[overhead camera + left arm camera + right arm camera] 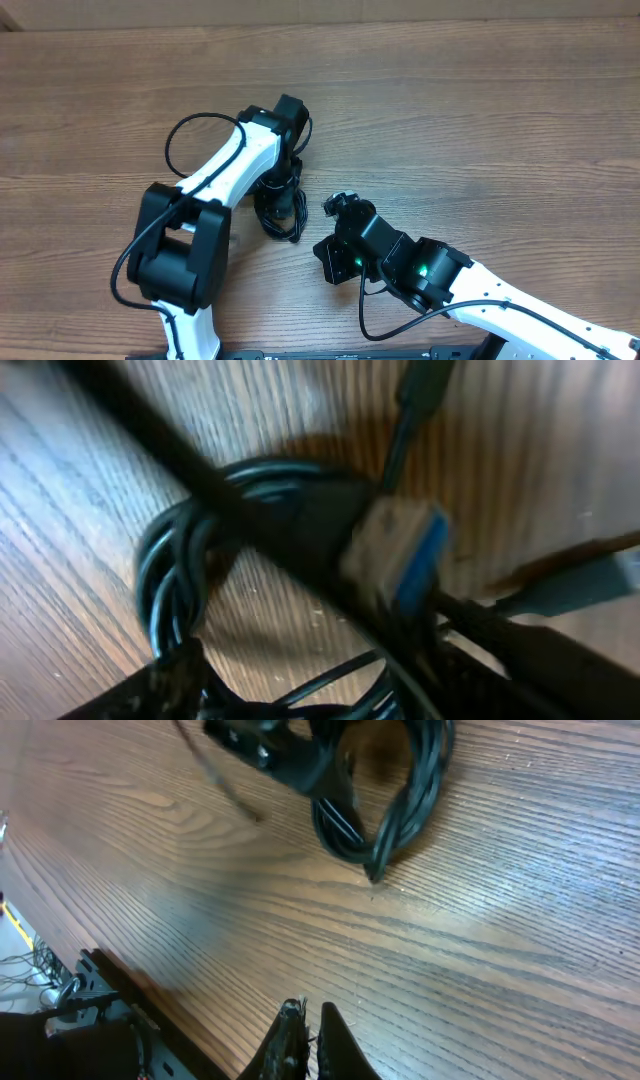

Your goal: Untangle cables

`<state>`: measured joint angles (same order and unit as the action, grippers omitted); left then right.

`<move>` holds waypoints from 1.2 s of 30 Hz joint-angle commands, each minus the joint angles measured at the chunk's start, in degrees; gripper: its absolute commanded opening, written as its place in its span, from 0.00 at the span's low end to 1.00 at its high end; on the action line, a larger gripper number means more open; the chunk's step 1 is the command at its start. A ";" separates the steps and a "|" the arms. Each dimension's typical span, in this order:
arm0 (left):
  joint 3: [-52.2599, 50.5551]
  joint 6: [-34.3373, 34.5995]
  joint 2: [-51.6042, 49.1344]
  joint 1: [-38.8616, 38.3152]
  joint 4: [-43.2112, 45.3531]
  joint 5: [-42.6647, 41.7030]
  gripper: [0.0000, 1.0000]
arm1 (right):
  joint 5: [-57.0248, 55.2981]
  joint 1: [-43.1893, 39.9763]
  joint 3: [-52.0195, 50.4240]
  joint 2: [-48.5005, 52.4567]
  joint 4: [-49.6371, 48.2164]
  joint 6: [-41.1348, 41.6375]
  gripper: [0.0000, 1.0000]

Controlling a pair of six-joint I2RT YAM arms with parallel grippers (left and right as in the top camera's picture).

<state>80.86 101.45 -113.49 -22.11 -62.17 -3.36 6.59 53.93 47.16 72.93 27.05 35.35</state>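
The cables [281,213] lie as one tangled black bundle on the wooden table, just left of centre. My left gripper [284,186] points down onto the bundle's top. In the blurred left wrist view its fingers [330,695] stand apart at the bottom corners with coiled cables [175,575] between and beyond them, and a plug with a blue inside [400,555] sits close to the camera. My right gripper [335,206] is just right of the bundle. In the right wrist view its fingers [312,1015] are closed and empty, above bare wood, with the cables [395,815] farther ahead.
The left arm's thicker black wiring loops out at the left [180,135]. The right arm's wiring [385,325] curls near the front edge. The table's front edge and a black rail [110,985] show in the right wrist view.
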 commanded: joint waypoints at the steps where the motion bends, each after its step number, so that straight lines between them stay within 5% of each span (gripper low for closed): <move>1: 0.24 -11.26 0.07 0.92 1.09 -2.95 0.75 | -0.72 -0.33 -0.20 -0.26 -0.09 0.85 0.06; 9: 9.16 -51.80 1.14 1.84 4.74 -4.24 0.76 | -3.34 -0.33 -0.20 -0.26 -0.11 0.85 0.14; 13: 12.76 -61.09 1.14 0.76 1.77 -3.87 0.77 | -4.17 -0.33 -0.20 -0.26 -0.13 0.83 0.15; 16: 12.94 -61.05 1.14 0.07 -0.68 -3.13 0.78 | -4.15 -0.33 -0.20 -0.26 0.04 0.83 0.15; 21: 13.03 -57.07 2.84 0.07 -7.89 1.70 0.66 | -4.13 -0.33 -0.17 -0.26 2.95 0.85 0.15; 29: 12.94 -56.28 16.61 -2.75 -15.39 9.35 0.66 | -4.15 -0.33 -0.20 -0.26 7.58 0.87 0.21; 30: 12.63 -55.49 18.73 -3.89 -16.06 11.13 0.66 | -4.17 -0.33 -0.17 -0.26 7.56 0.87 0.26; 32: 10.73 -53.00 22.56 -6.45 -16.61 15.23 0.61 | -4.13 -0.33 -0.17 -0.26 7.34 0.90 0.57; 36: 1.79 -40.68 28.72 -10.67 -16.59 20.24 0.52 | -4.15 -0.33 -0.17 -0.26 7.65 3.13 0.58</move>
<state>89.10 50.59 -86.96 -30.81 -78.46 10.02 2.96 53.93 47.13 72.93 34.65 36.77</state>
